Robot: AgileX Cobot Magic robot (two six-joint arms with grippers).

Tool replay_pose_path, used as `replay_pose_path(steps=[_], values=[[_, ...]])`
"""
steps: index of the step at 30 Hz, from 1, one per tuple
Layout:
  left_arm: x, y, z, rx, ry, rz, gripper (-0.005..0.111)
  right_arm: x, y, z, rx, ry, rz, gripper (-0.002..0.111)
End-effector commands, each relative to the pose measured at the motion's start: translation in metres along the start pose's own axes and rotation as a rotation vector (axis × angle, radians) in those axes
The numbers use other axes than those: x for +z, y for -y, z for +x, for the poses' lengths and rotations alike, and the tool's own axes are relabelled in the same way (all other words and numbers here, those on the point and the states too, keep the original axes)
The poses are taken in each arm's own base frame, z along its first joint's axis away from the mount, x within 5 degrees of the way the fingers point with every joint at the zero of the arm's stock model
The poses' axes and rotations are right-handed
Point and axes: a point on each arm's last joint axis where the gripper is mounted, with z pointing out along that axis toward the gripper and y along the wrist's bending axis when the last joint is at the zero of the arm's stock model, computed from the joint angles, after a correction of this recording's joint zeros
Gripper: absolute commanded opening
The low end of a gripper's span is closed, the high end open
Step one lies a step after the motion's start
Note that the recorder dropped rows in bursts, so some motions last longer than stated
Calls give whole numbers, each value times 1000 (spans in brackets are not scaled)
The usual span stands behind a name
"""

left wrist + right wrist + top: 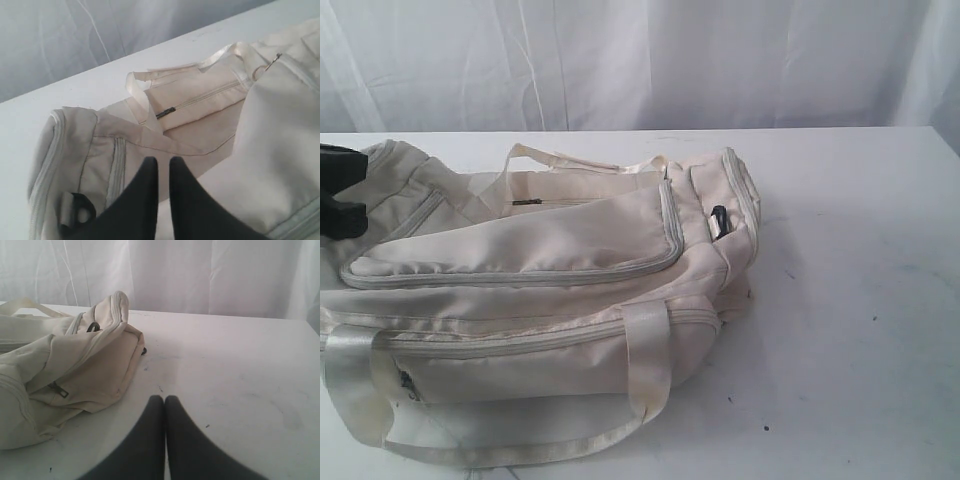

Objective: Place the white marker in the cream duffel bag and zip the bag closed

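Note:
The cream duffel bag [520, 300] lies on its side across the left half of the white table [850, 300], also seen as the bag [280, 140] and the bag [75, 370]. Its top flap [520, 245] is unzipped and folded forward, showing an inner zip pocket [200, 100]. A small dark slim item [719, 220] pokes from the right end pocket; I cannot tell whether it is the white marker. My left gripper [358, 185] [163, 161] hovers over the bag's left end, open only a narrow slit, holding nothing. My right gripper [164, 399] is shut and empty over bare table right of the bag, outside the exterior view.
A white curtain [640, 60] hangs behind the table's far edge. A black strap ring [75, 210] sits on the bag's end near my left fingers, and a metal ring pull [274, 59] on the flap's zipper. The lower handle loop [570, 430] trails toward the front edge.

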Motion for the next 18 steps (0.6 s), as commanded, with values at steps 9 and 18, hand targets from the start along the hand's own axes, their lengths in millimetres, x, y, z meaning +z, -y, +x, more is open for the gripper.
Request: replay_pose_path(steps=[9,18], values=[[-2,0,2,81,-14,-6,16,0,0,1,-8,5,3,0],[-17,0,19,229,4,-89,16,0,0,1,-8,5,3,0]])
